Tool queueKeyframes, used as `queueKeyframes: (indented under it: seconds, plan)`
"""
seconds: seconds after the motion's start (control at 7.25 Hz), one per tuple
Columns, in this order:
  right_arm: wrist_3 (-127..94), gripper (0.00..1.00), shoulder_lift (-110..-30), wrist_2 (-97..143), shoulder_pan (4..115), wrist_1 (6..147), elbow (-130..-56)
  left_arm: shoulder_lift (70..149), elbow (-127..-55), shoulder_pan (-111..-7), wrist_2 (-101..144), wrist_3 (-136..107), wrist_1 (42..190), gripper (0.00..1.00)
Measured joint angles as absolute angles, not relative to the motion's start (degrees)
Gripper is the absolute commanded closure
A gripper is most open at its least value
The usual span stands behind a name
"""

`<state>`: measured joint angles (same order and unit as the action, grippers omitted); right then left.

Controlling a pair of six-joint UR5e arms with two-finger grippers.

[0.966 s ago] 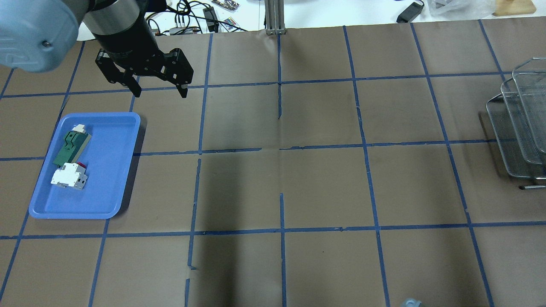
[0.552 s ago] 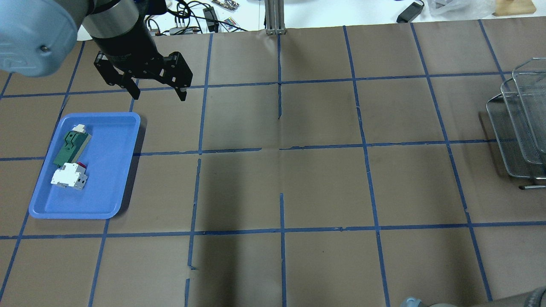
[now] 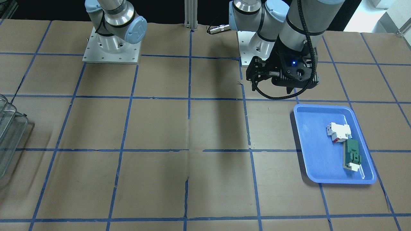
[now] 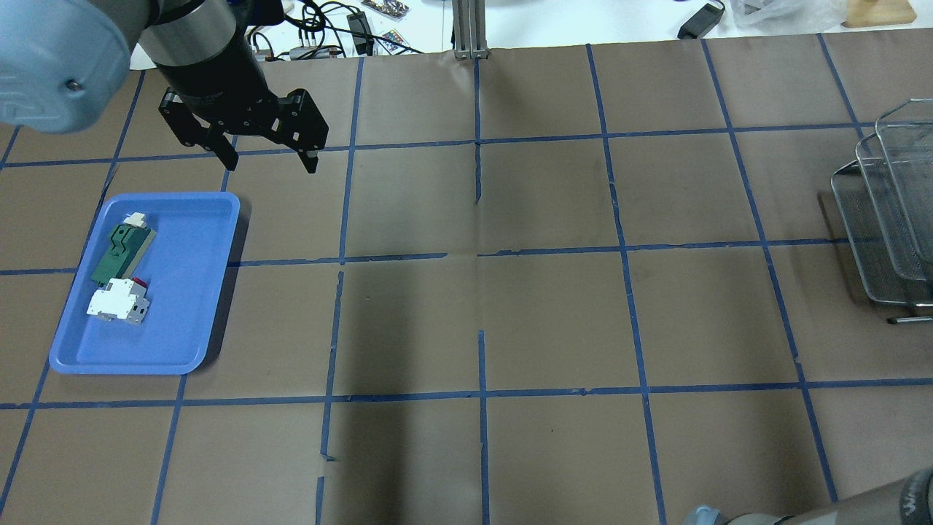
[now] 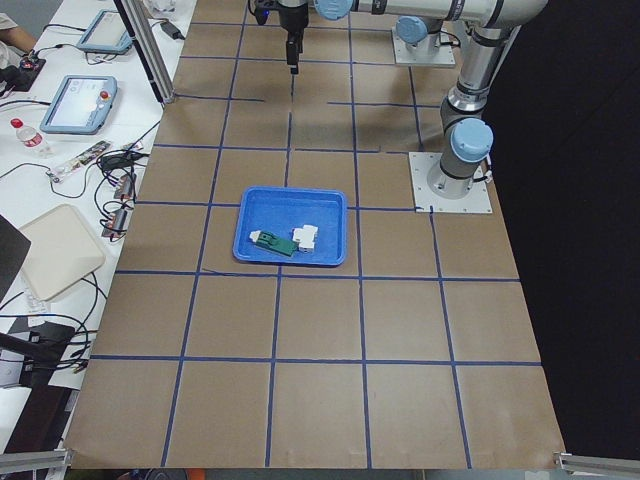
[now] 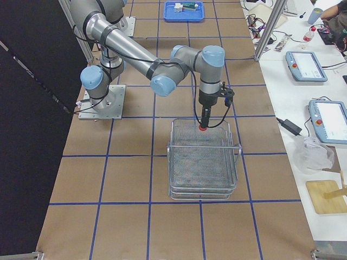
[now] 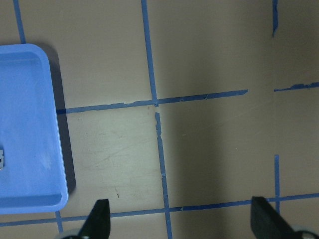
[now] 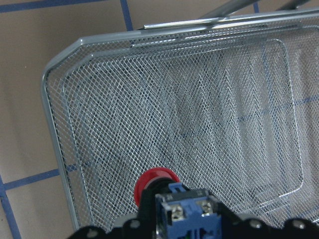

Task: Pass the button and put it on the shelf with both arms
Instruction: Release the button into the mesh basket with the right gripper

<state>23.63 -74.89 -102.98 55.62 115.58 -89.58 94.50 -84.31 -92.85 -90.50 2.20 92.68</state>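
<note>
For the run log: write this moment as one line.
phase: placing | right end effector: shut on button, over shelf | left end effector: open, empty, near tray

Illumination: bright, even, from overhead; soft broad shadows across brown paper-covered table (image 4: 554,321); right wrist view renders silvery wire-mesh shelf (image 8: 174,99) sharp, red-capped push-button (image 8: 154,183) slightly soft.

button (image 8: 155,183) above the shelf (image 8: 199,99); tray (image 4: 189,292) well apart, at the table's (image 4: 554,321) opposite end.
</note>
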Motion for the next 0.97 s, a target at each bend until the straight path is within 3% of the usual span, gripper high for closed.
queueKeyframes:
  seconds: [0.28,0.41,0.55,0.69,0.97]
  plan:
    - [23.5,0.72,-73.9,-103.0,55.6,115.8,-89.6,94.3,-84.4,-92.8,-90.5,2.2,92.9,0.0]
    - [23.3,0.45,-73.2,-102.9,55.6,115.8,-89.6,94.3,-84.4,-92.9,-90.6,2.1,92.9,0.0]
    - [23.3,0.07,-72.7,-102.9,55.6,115.8,-89.5,94.3,-84.4,-92.9,-90.6,2.1,92.9,0.0]
    - [23.2,0.0,-72.5,-103.0,55.6,115.7,-89.5,94.3,-84.5,-92.9,-90.6,2.1,92.9,0.0]
    - [23.4,0.0,-72.5,-103.0,55.6,115.3,-89.5,94.3,-84.5,-92.9,-90.6,2.1,92.9,0.0]
